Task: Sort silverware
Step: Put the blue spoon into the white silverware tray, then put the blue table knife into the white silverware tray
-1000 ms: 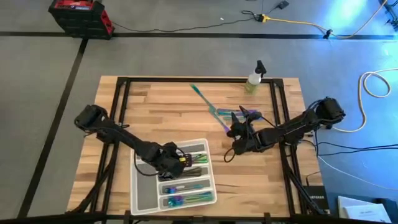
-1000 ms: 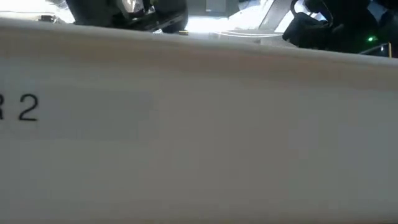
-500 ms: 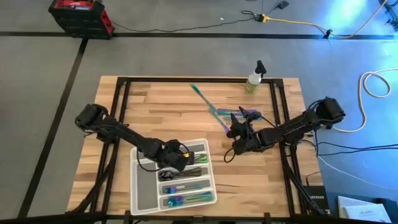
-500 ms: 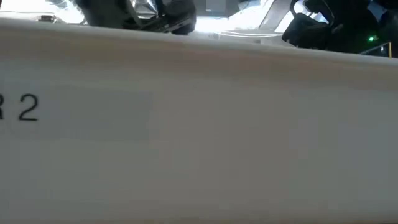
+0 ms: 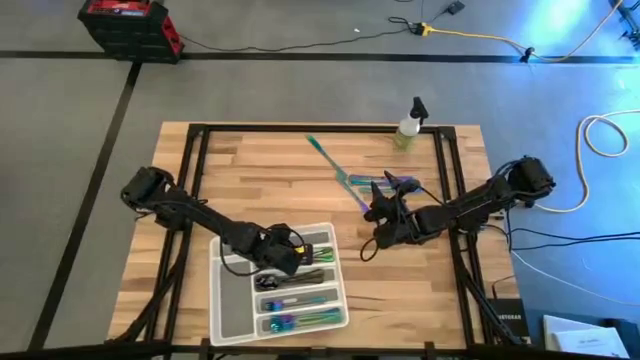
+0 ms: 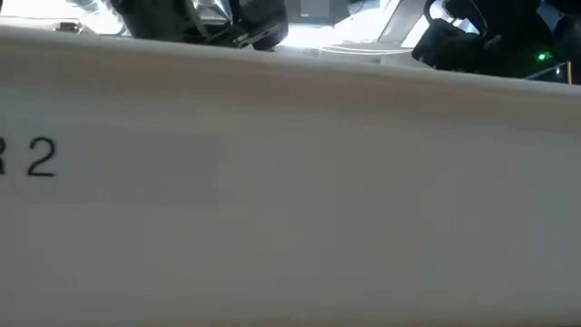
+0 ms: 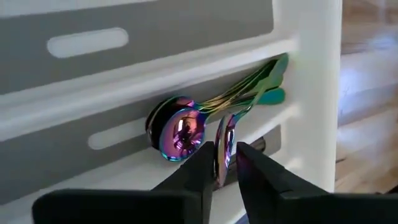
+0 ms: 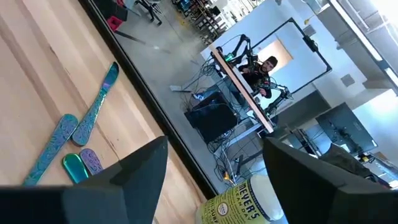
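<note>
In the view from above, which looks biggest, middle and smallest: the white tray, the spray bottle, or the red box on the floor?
1. White tray, biggest.
2. Red box, middle.
3. Spray bottle, smallest.

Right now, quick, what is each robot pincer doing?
Left pincer: shut on an iridescent spoon, over the white tray.
Right pincer: open, holding nothing, above the table near the spray bottle.

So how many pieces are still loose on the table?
4 show: a long teal piece toward the far edge, three more bunched by the right gripper. The arm may hide others.
</note>
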Robot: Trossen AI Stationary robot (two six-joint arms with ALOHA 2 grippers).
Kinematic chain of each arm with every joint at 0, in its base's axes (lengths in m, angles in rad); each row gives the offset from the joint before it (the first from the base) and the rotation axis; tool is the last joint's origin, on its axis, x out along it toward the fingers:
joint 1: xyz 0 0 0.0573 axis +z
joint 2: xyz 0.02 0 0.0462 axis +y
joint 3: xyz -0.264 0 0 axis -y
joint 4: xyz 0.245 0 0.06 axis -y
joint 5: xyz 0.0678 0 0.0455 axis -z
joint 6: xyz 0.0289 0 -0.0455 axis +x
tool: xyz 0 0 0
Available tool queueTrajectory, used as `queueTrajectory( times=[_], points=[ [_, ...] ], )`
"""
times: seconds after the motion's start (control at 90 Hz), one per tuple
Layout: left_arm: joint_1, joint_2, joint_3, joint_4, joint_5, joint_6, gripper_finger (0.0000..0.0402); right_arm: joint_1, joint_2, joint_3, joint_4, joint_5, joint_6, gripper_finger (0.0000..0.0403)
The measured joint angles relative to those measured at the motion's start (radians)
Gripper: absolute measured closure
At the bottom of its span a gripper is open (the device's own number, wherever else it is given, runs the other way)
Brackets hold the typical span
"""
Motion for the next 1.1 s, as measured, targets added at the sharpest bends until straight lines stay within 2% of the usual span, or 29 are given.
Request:
queueTrajectory(
  times=[0.233,0.467,0.722,0.878,1.1],
  points=[
    [0.000,0.000,0.000,-0.017,0.000,0.046,0.0297,0.000,0.000,0.000,0.000,0.000,0.000,0.0155],
    [0.000,0.000,0.000,-0.085,-0.011,0.169,0.0243,0.000,0.000,0.000,0.000,0.000,0.001,0.0155],
    [0.002,-0.003,-0.001,-0.104,-0.044,0.275,0.0209,0.000,0.000,0.000,0.000,-0.026,0.003,0.0155],
    [-0.030,-0.019,0.015,-0.106,-0.214,0.404,0.0211,0.000,0.000,0.000,-0.001,-0.057,0.006,0.0155],
    [-0.070,-0.027,0.053,-0.087,-0.580,0.712,0.0219,-0.001,0.000,-0.057,-0.003,-0.125,0.050,0.0155]
  ],
)
